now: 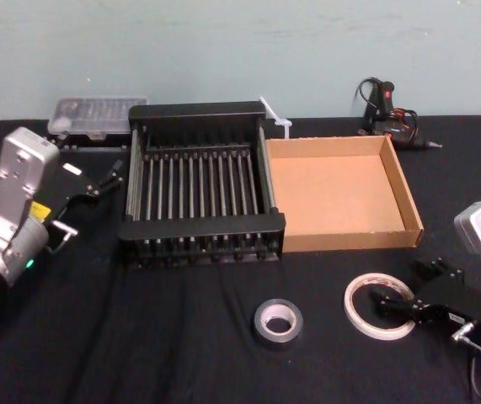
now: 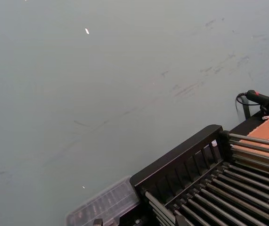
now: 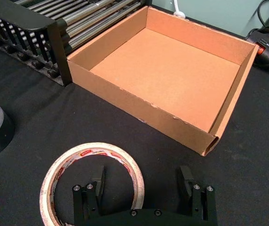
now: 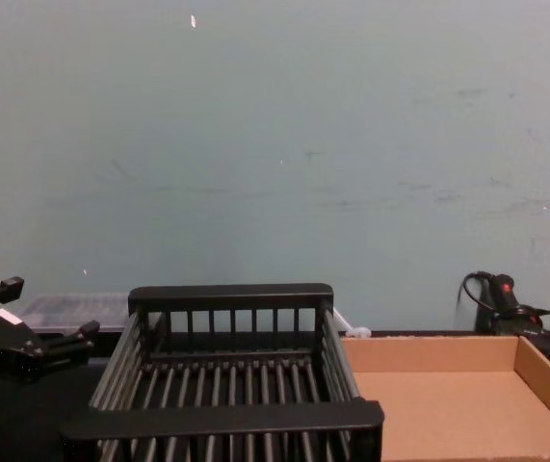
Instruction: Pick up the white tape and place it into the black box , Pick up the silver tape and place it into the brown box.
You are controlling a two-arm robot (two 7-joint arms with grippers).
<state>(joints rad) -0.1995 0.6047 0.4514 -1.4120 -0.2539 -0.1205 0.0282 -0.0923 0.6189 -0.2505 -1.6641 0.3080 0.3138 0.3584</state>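
On the black-covered table (image 1: 181, 353) we find the black box (image 1: 201, 227) at centre, its slatted floor bare, and the brown box (image 1: 339, 240) touching its right side, also bare inside. Behind them lie a clear plastic case (image 1: 97, 115) on the left and a black power tool (image 1: 385, 114) on the right. In front of the black box lies the silver tape (image 1: 278, 322), flat on the cloth. The white tape (image 1: 380, 306) lies flat to its right, in front of the brown box. Our right gripper (image 3: 143, 181) sits low at this roll with its fingers spread wide, one finger (image 3: 98, 179) inside the ring and the other outside it. Our left gripper (image 1: 109, 179) hangs beside the black box's left wall; its fingers are spread wide.
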